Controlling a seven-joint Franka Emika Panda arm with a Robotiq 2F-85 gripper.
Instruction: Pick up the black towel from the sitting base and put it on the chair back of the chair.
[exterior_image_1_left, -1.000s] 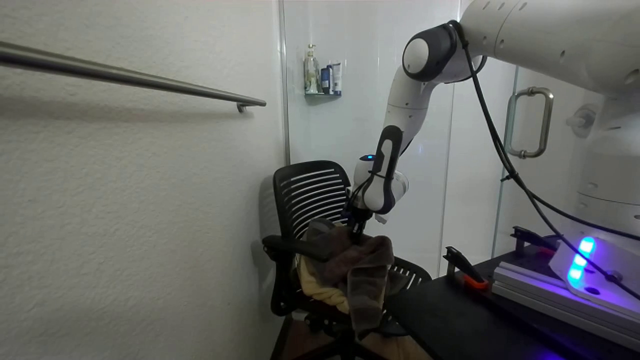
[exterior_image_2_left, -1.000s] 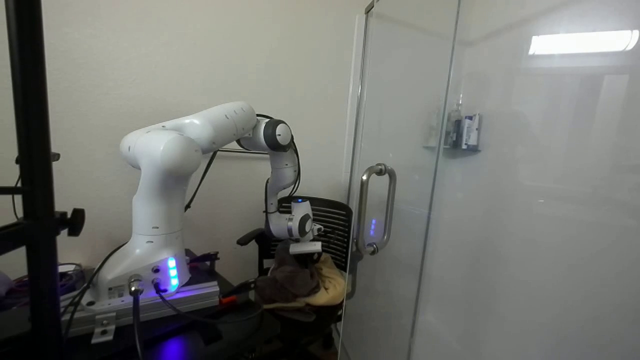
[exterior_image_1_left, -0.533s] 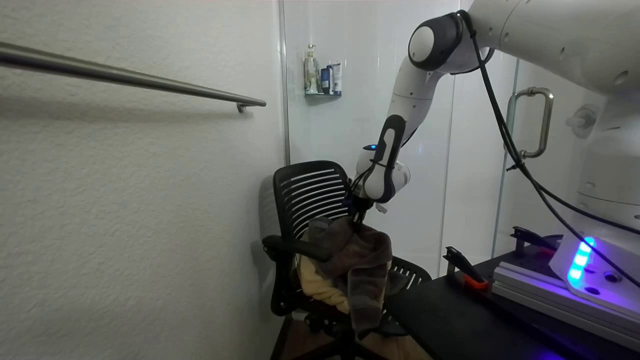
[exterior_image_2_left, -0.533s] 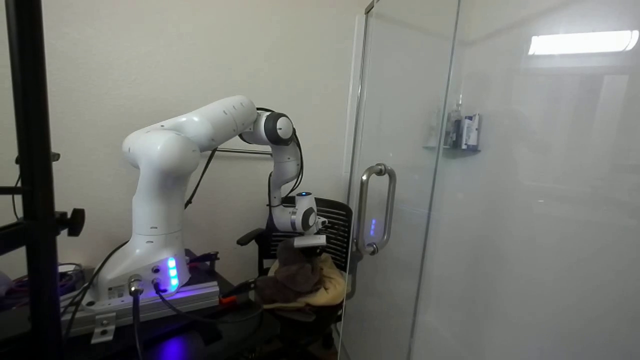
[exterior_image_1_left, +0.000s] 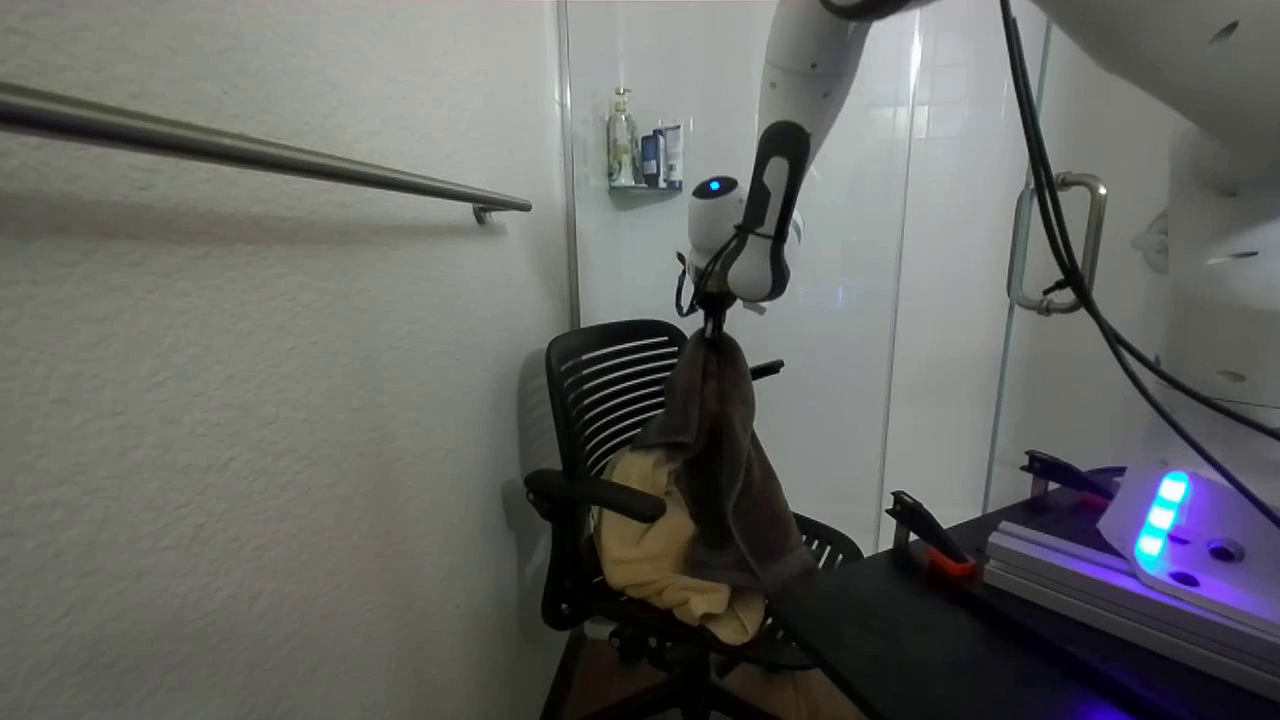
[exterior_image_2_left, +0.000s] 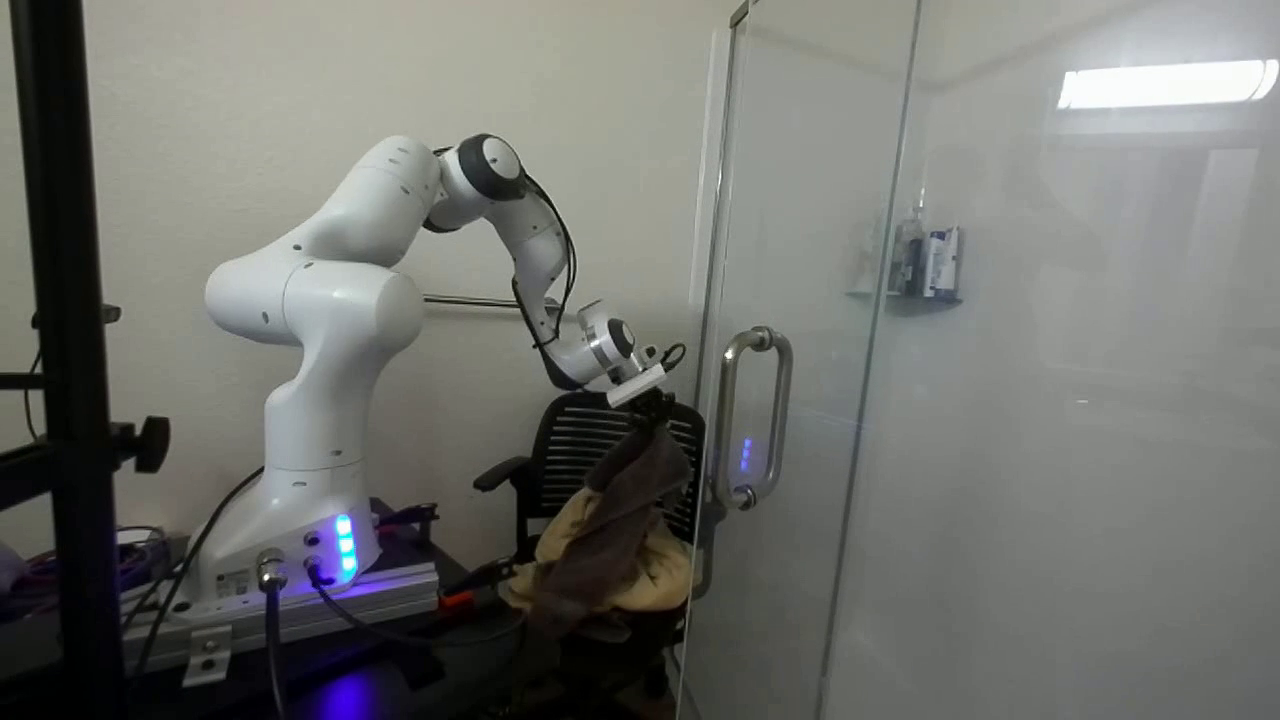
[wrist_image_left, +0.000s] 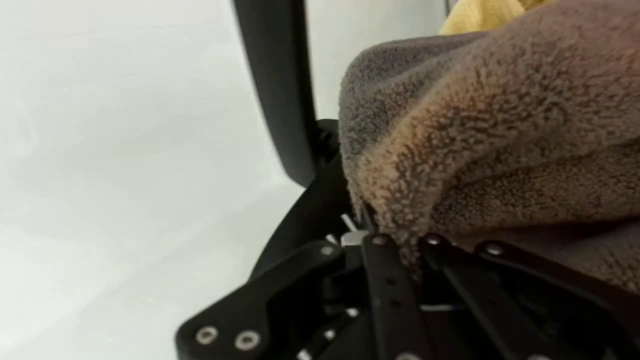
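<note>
Gripper (exterior_image_1_left: 714, 324) clamped on the dark towel (exterior_image_1_left: 748, 480), I hold it by its bunched top, its lower edge over the yellow cloth (exterior_image_1_left: 640, 550); the curved-edged chair back (exterior_image_1_left: 600, 345) stands behind, and open room separates me from the towel bar (exterior_image_1_left: 300, 162).

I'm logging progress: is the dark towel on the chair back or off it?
Off: the dark towel hangs from the gripper in front of the chair back, not over it.

towel (exterior_image_1_left: 738, 480): grey-brown | cloth (exterior_image_1_left: 640, 540): pale yellow | chair (exterior_image_1_left: 600, 492): black | arm (exterior_image_2_left: 345, 315): white | pincer (exterior_image_1_left: 714, 324): black
</note>
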